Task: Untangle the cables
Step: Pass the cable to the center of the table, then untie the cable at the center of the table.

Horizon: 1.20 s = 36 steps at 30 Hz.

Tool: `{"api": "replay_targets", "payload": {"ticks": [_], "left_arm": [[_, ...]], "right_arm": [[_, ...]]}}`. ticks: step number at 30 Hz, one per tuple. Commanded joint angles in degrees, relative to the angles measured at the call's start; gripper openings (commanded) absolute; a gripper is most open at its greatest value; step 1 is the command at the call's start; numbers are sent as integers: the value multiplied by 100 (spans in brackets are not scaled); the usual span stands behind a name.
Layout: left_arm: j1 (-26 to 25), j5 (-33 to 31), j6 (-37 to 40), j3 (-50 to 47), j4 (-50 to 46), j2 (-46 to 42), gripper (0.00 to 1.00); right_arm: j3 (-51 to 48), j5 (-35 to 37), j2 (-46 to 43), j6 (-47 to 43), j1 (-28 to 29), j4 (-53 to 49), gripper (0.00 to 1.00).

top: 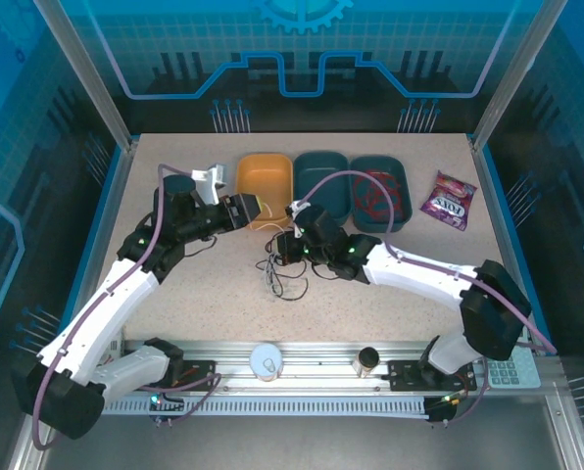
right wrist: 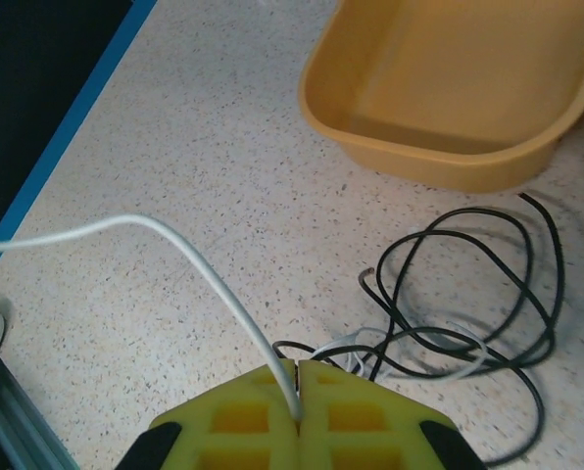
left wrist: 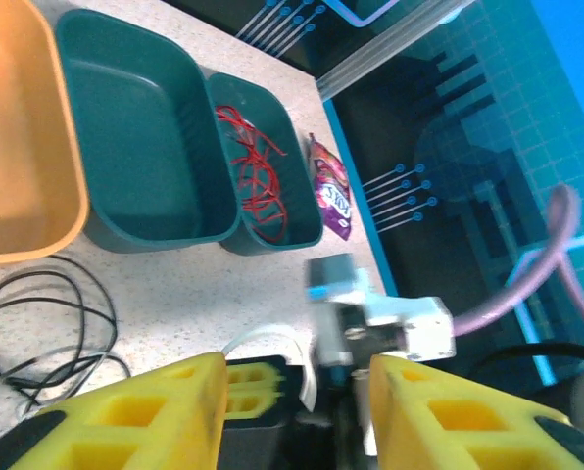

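Jaws on right gripper (right wrist: 298,380) pinch thin white cable (right wrist: 125,218), tangled with looped thin black cable (right wrist: 468,211) on speckled table (right wrist: 174,117); left gripper's (left wrist: 297,392) spread, empty. Step, likely: separating white. Next: draw it clear gently.

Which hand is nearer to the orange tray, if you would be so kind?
Left. The left hand sits at the orange tray's near edge. The right hand, shut on the white cable, is set back from it, with bare table between.
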Motion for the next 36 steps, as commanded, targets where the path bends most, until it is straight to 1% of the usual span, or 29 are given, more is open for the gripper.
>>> {"api": "replay_targets", "payload": {"ticks": [1, 3, 6, 10, 13, 15, 21, 23, 25, 26, 27, 28, 30, 32, 36], "left_arm": [[12, -512, 202, -103, -427, -142, 55], [21, -653, 249, -258, -539, -188, 63], [22, -644, 300, -545, -510, -261, 76], [21, -499, 285, -959, -340, -354, 80], [21, -443, 267, -1324, -86, -512, 85], [21, -487, 273, -1519, -5, -594, 85], [15, -157, 215, -2181, 688, -759, 77], [-33, 67, 179, -2390, 1060, -803, 76], [-175, 95, 193, -2539, 1378, -873, 78], [-288, 15, 216, -2599, 1517, -919, 81], [-403, -95, 246, -2655, 1610, -953, 88], [-550, -255, 303, -2703, 1699, -982, 92], [-826, -637, 433, -2733, 1743, -968, 94], [-1118, -1132, 579, -2695, 1692, -860, 99], [-1517, -1805, 516, -2726, 1876, -572, 99]], "right_arm": [[569, 275, -492, -70, -24, -739, 0], [881, 358, -621, -103, 16, -1214, 0], [1259, 458, -702, -111, 55, -1771, 0], [1605, 500, -679, -63, 62, -2153, 0], [1875, 554, -568, -40, 59, -2399, 0], [2051, 617, -479, -38, 65, -2574, 0], [2337, 763, -266, 89, 63, -2859, 0], [2389, 760, -197, 182, 65, -2919, 0], [2408, 746, -141, 271, 60, -2951, 0], [2409, 737, -113, 322, 61, -2962, 0], [2408, 735, -88, 369, 65, -2971, 0], [2410, 711, -64, 418, 65, -2969, 0], [2408, 672, -9, 504, 65, -2973, 0], [2420, 611, 52, 592, 66, -2960, 0], [2453, 502, 156, 740, 78, -2937, 0]]}}
